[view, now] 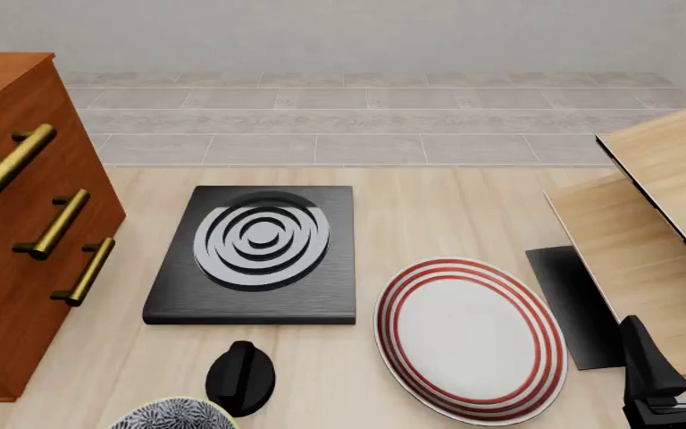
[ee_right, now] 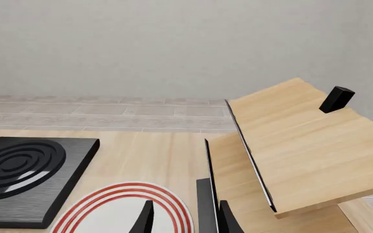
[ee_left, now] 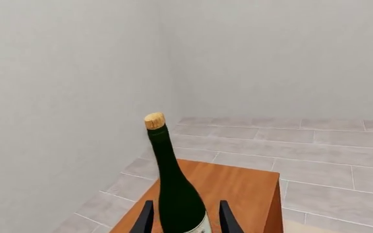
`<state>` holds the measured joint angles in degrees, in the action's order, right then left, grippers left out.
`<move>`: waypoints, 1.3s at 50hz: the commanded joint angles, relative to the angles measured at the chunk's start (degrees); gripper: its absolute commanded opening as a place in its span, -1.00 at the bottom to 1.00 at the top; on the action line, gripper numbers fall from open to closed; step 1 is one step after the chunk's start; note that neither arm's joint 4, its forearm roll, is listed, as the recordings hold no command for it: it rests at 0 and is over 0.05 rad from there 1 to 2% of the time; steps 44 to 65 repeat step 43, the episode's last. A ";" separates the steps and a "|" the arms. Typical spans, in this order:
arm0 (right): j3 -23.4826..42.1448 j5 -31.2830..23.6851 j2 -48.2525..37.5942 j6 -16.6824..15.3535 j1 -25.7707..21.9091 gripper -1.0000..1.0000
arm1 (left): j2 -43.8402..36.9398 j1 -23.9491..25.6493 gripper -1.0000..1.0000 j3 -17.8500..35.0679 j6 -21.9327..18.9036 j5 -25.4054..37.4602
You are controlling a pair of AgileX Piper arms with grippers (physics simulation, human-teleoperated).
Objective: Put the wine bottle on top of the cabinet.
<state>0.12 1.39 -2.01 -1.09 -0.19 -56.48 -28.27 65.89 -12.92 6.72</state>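
Left wrist view: the left gripper (ee_left: 185, 219) is open around the wine bottle (ee_left: 175, 194), its two dark fingers (ee_left: 145, 219) standing close on either side of the lower body. The bottle is dark green glass, tilted slightly, with a tan cork top (ee_left: 155, 121); a pale label edge shows at its base. Below and beyond the bottle lies the flat reddish-brown top of the cabinet (ee_left: 238, 187). Whether the bottle's base touches that top cannot be told, as the base is out of frame. Grey floor tiles (ee_left: 316, 155) and pale walls lie behind.

Front view: the cabinet (view: 10, 295) stands at the left edge of the tabletop (view: 439, 206), showing three brass bar handles (view: 57, 223) on its front. The bottle and the left gripper are not in this view. Just beside the cabinet lies a black square board with a grey concentric-ring pattern (view: 260, 250). Near it lies a white plate with red rings (view: 472, 340), and in front of the board a black rounded knob-like object (view: 242, 377), just beside a speckled bowl rim (view: 174, 416). Pale wood boards (view: 653, 223) stand tilted at the right. The right gripper (view: 677, 357) sits at the lower right corner, fingers apart and holding nothing.

Right wrist view: the right gripper (ee_right: 185, 218) is released, its fingers (ee_right: 145, 219) apart above the plate's rim (ee_right: 167, 199), close to the pale boards (ee_right: 296, 145). A small black block (ee_right: 336, 99) stands on the upper board.
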 commanded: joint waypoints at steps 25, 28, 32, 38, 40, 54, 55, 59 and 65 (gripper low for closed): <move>0.00 -0.01 0.01 0.00 0.01 1.00 | 14.34 7.51 1.00 3.28 5.38 17.01; 0.00 -0.01 0.01 0.00 0.02 1.00 | 15.45 7.83 1.00 3.41 5.53 18.03; 0.00 -0.01 0.01 0.00 0.00 1.00 | 18.24 9.30 1.00 3.33 6.77 20.86; 0.00 -0.01 0.01 0.00 0.01 1.00 | 22.18 11.36 1.00 2.73 8.19 24.35; 0.00 -0.01 0.01 -0.01 0.01 1.00 | 23.06 11.95 1.00 2.54 8.93 25.32; 0.00 -0.01 0.01 0.00 0.00 1.00 | 24.33 13.88 1.00 2.08 9.94 27.81; 0.00 -0.01 0.01 0.00 0.00 1.00 | 24.33 13.88 1.00 2.08 9.94 27.81; 0.00 -0.01 0.01 0.00 0.00 1.00 | 24.33 13.88 1.00 2.08 9.94 27.81; 0.00 -0.01 0.01 0.00 0.00 1.00 | 24.33 13.88 1.00 2.08 9.94 27.81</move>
